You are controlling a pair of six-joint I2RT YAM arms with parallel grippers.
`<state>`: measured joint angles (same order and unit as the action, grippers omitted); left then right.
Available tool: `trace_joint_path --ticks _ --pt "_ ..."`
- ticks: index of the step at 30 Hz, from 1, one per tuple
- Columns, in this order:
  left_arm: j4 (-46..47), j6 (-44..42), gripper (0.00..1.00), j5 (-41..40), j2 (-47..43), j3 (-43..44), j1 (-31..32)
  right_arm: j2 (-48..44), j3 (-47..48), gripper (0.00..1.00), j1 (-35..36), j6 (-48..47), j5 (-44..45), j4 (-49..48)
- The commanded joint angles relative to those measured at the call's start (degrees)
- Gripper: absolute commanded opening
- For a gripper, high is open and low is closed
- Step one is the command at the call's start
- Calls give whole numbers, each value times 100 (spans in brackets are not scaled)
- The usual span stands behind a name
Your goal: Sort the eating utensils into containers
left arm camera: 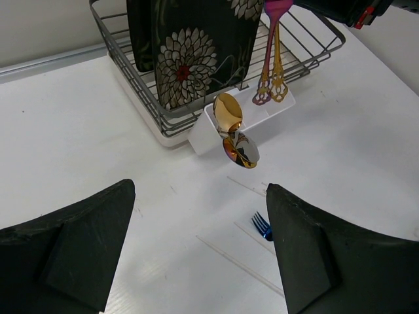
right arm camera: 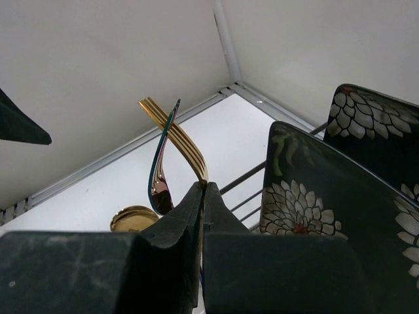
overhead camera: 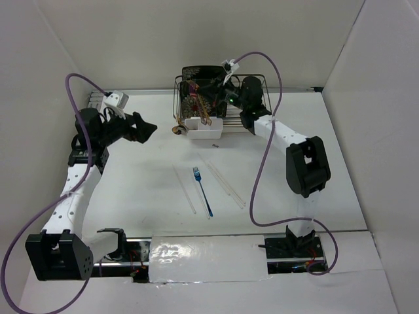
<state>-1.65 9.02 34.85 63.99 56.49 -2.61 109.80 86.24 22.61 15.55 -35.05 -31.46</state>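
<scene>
The right gripper [right arm camera: 202, 188] is pinched shut on two forks at once, a gold fork [right arm camera: 186, 147] and an iridescent fork [right arm camera: 160, 171]. They are held tines up, with the handles hanging over the white tub [left arm camera: 204, 136] at twelve o'clock on the table, probably so they drop in handle-first. The tub sits against the wire rack [overhead camera: 256, 82] and holds a gold spoon [left arm camera: 228, 112] and a mirrored spoon [left arm camera: 242, 152], both leaning over its nine o'clock end. The left gripper [left arm camera: 200, 191] hovers at ten o'clock, spread wide and holding nothing. A blue fork [overhead camera: 201, 190] and pale chopsticks [overhead camera: 184, 190] lie mid-table, unsorted.
</scene>
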Motion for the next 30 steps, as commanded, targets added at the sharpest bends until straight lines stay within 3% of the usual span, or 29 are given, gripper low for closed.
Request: trace_joint_path --ticks 1,7,30 --pt "385 -234 94 48 -70 -94 -64 121 200 0 -37 26 -239 -747" --pt "367 -365 93 162 88 20 -99 393 429 0 -37 53 -371 -712" --pt "587 -524 92 118 0 -173 -90 560 -80 0 -29 62 -64 -1266"
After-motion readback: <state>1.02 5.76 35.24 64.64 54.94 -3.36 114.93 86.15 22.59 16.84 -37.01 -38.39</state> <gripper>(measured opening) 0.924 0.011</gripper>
